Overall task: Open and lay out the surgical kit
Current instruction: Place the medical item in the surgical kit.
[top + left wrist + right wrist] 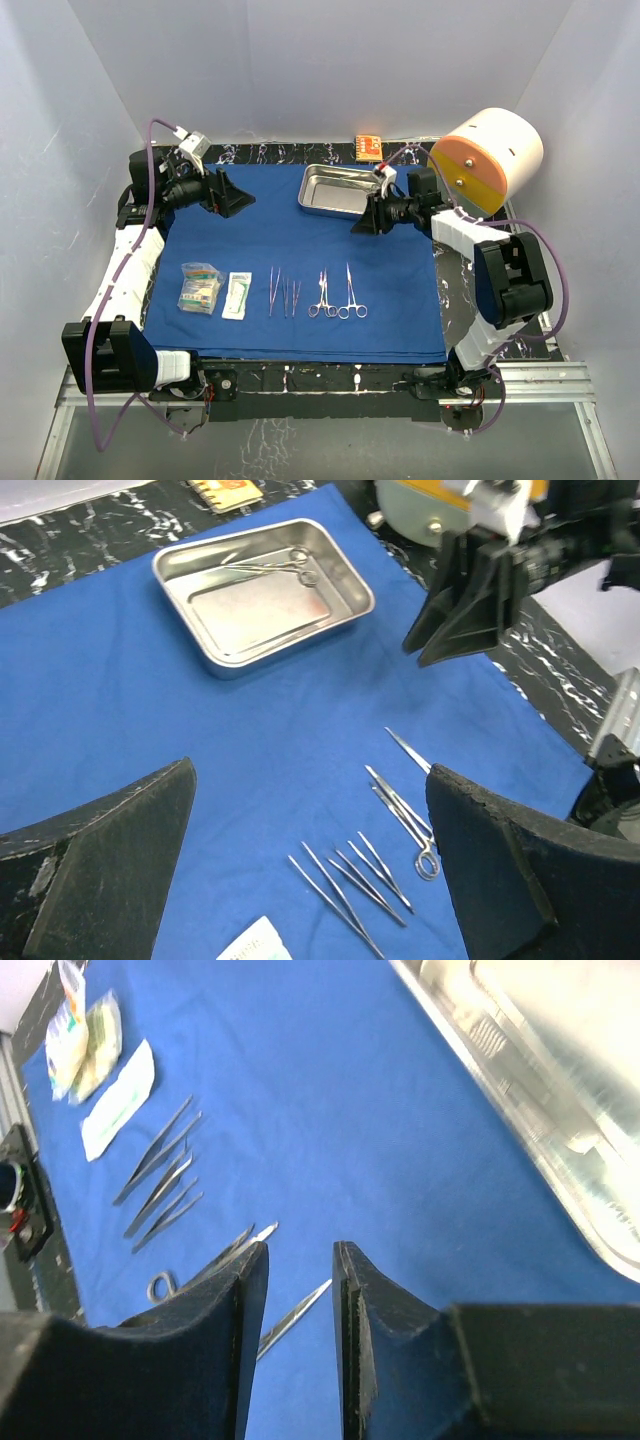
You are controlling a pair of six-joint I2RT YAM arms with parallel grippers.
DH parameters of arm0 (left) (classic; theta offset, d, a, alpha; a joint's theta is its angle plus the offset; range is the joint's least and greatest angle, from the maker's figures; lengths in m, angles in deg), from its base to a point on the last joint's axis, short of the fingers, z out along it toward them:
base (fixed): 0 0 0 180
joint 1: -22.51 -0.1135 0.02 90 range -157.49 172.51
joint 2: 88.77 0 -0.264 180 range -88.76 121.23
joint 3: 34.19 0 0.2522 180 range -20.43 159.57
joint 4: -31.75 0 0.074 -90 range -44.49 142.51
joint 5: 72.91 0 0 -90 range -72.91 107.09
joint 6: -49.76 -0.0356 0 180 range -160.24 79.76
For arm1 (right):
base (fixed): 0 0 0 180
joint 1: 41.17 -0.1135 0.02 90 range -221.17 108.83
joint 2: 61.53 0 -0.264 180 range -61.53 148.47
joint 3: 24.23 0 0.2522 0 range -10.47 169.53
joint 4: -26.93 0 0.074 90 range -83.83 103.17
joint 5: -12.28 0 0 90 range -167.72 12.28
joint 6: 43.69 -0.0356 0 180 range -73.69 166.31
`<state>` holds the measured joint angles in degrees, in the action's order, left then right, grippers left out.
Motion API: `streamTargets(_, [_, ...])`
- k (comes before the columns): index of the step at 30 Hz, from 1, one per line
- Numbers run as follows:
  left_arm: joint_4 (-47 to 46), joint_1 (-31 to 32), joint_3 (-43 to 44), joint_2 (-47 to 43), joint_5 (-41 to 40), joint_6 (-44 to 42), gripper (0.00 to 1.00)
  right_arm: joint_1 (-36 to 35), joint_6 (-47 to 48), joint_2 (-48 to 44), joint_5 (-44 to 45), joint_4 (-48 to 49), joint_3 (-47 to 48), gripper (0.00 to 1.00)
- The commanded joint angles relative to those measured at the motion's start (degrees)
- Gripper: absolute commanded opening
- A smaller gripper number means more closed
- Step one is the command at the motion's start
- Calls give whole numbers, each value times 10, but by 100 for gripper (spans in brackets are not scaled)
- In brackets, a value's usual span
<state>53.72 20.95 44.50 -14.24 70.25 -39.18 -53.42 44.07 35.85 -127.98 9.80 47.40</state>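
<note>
A blue cloth lies spread over the surface, with a steel tray at its 12 o'clock and packets, forceps and clamps rowed along 6 o'clock. The right claw, jaws slightly apart and empty, hangs at the tray's 4 o'clock corner, nearer than the wide-spread left claw at 10. A lone clamp lies inside, along the tray's far wall, pointing 9 to 3.

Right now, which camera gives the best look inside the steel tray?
Left wrist: the whole steel tray is in frame and unobstructed, with what looks like a clamp lying inside. The top view shows the tray small, its near right corner behind the right gripper. The right wrist view catches only one side.
</note>
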Motion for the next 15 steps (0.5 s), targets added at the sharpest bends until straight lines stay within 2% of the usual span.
streamTargets(1, [14,-4,6,-27,-71,-18,98,0,15,-37,49,13,58,33])
streamTargets(15, [64,-17,29,-39,-330,-27,99,-7,7,20,166,-29,262,65])
